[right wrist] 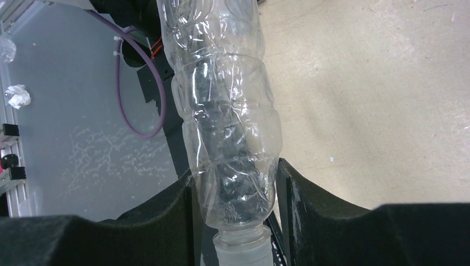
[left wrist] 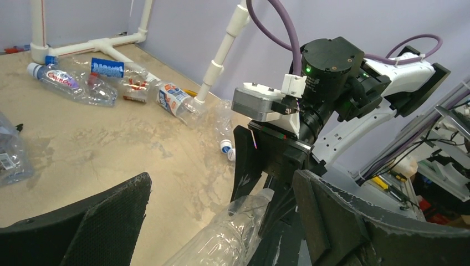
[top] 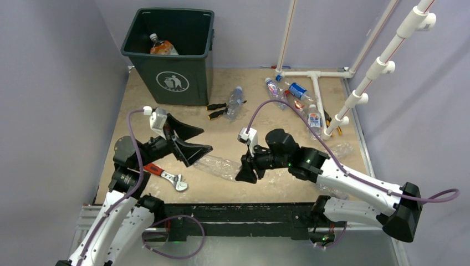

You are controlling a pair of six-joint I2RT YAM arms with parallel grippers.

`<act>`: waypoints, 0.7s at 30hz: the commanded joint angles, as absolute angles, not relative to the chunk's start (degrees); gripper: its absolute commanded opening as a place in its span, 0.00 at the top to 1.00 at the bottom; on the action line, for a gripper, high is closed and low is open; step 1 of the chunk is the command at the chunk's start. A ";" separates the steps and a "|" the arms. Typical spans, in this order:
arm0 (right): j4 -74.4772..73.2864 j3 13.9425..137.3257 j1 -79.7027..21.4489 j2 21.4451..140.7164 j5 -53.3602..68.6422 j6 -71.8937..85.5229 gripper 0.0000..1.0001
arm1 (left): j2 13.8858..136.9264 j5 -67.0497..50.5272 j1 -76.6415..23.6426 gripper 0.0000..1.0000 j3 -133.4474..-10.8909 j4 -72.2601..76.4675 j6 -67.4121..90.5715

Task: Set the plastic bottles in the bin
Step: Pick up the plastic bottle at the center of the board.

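The right gripper (top: 248,170) is pinching the clear unlabelled bottle (top: 220,166) just below its neck at mid-table, seemingly offering it to the left gripper (top: 194,142), gaping wide and empty, which should be closing squarely on the body before carrying it to the far-left bin (top: 166,83).

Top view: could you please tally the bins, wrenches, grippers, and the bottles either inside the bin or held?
bin: 1
wrench: 1
left gripper, right gripper: 2
bottle in the bin, held bottle: 2
total: 6
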State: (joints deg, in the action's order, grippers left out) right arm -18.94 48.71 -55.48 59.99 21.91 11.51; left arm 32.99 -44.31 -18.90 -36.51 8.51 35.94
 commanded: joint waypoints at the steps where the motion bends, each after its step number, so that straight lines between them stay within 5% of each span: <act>1: -20.04 52.18 -55.55 59.80 21.33 10.28 0.67 | 30.67 -41.39 -19.25 0.01 -36.12 7.31 38.45; 21: -35.14 64.32 -55.55 63.13 15.39 5.47 0.67 | 35.13 -42.32 -23.23 0.01 -43.59 -7.21 20.08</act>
State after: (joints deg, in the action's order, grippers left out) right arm -32.53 61.06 -55.48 63.48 17.45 6.79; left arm 32.95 -42.39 -21.21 -39.53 -4.32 25.63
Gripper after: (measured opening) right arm 0.478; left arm 0.993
